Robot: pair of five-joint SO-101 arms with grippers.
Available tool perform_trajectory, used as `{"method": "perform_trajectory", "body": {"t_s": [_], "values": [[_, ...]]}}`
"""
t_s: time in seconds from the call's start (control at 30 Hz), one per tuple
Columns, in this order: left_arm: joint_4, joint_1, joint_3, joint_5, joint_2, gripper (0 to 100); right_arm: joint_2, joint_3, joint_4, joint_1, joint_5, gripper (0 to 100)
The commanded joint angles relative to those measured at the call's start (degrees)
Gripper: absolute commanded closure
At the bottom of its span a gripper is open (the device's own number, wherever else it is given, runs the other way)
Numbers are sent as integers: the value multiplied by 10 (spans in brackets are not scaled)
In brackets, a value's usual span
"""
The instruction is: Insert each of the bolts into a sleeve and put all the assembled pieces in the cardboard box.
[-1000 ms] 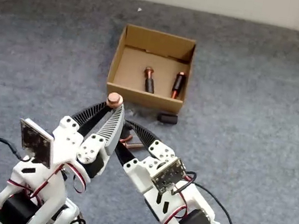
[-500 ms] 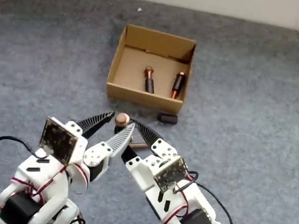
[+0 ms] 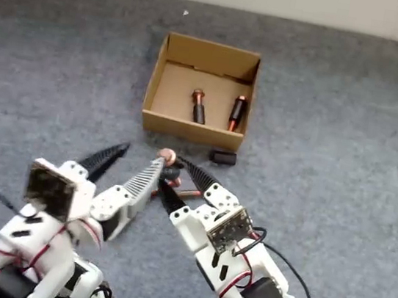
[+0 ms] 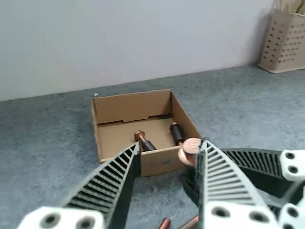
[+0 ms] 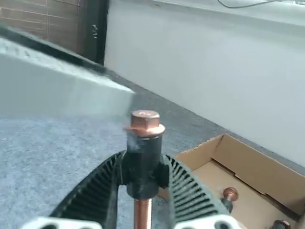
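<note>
My right gripper (image 3: 169, 172) is shut on a black sleeve (image 5: 142, 167) with a copper bolt (image 5: 145, 122) standing through it, the bolt head (image 3: 167, 159) on top. My left gripper (image 3: 142, 154) is open; its one finger (image 4: 215, 174) stands beside the bolt head (image 4: 190, 146), apart from it. Just beyond them sits the cardboard box (image 3: 194, 131), with two assembled pieces (image 3: 199, 107) (image 3: 237, 112) lying inside. A lone black sleeve (image 3: 222, 157) lies on the carpet in front of the box. Loose copper bolts (image 3: 182, 191) lie on the carpet under the grippers.
Grey carpet covers the floor, with open room to the left and right of the box. A pale wall (image 4: 143, 38) runs behind the box, and a perforated beige bin (image 4: 286, 40) stands at its foot, far to the right.
My left gripper carried the bolt down and toward the right gripper, let go of it, opened wide and drew back. The bolt now sits in the sleeve held by the right gripper.
</note>
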Motion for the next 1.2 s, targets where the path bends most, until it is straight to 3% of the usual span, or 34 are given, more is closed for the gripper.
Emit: {"method": "perform_trajectory", "body": {"t_s": [0.0,0.13,0.3,0.5,0.67,0.87,1.17], "values": [[38,-51,-56,-3,-3,786,-9,60,-14,36,2,994],[46,-80,-31,-3,-3,821,-8,60,2,65,1,994],[40,-124,56,-37,-3,999,-8,56,34,79,-33,994],[40,-167,173,-68,-3,995,-7,-7,95,112,-58,994],[-53,-200,241,-69,-3,995,15,-85,112,112,-58,994],[-105,-227,276,-69,-3,995,240,-240,98,112,-57,994],[-105,-227,278,-69,-3,995,653,-473,-62,172,-56,994]]}}
